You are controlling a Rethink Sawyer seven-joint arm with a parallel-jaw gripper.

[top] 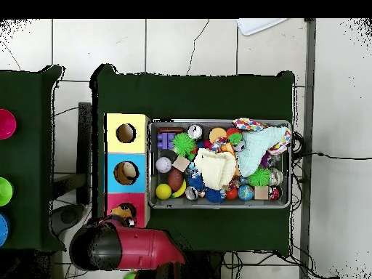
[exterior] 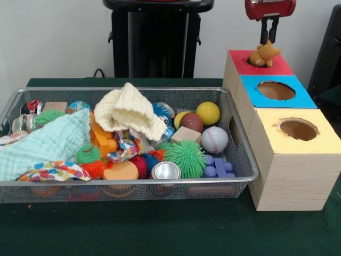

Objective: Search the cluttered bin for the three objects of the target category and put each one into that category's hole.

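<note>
Tan-orange plush (exterior: 265, 54) under gripper (exterior: 269, 36), over red hole (exterior: 256, 62)

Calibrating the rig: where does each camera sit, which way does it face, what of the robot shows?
Front view: sits across the table facing the black pedestal; sees the silver wire-mesh bin, the pale wooden box; the red arm's gripper hangs over a tan-orange plush animal at the red-surround hole.
Overhead view: looks straight down, robot base at bottom; red and black arm covers the gripper.
Shared: bin, box, red-surround hole.
</note>
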